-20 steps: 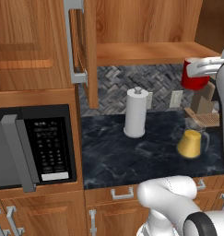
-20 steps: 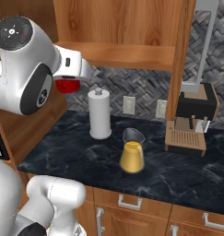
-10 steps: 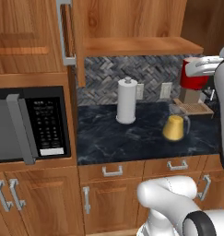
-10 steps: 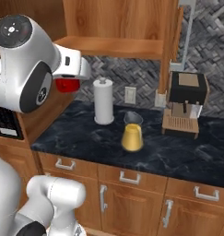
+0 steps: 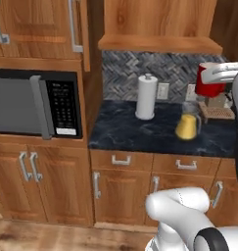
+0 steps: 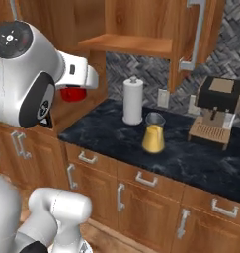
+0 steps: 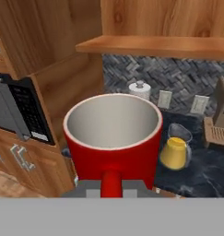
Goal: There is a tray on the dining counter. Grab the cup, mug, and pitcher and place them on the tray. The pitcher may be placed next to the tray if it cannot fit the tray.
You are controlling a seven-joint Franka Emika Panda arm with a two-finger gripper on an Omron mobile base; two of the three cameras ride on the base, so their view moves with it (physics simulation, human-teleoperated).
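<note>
Gripper: at the arm's end, raised above counter height; fingers hidden behind the mug, but the mug hangs from it clear of any surface, so the jaws are clenched on the mug.
Mug: red, upright, open mouth up and empty inside; handle points toward the hand camera. In the left base view it shows in the air above the counter's right part, over the coffee machine. In the right base view just its red lower part peeks out beneath the white forearm.
Pitcher: clear glass, yellow-orange lower body, upright on the black-topped counter; sits about mid-depth, right of the paper-towel roll and apart from it. Also seen at and, past the mug's right side, at.
Paper-towel roll: white, upright on its holder, near the counter's back edge against the herringbone backsplash; also.
Coffee machine: dark body with wooden drip tray, near the counter's back edge, right of the pitcher.
Microwave: built into the cabinetry left of the counter, door shut, keypad on its right side.
Shelf: wooden, open, fixed above the backsplash.
Wall outlets: two white plates on the backsplash, right of the roll.
</note>
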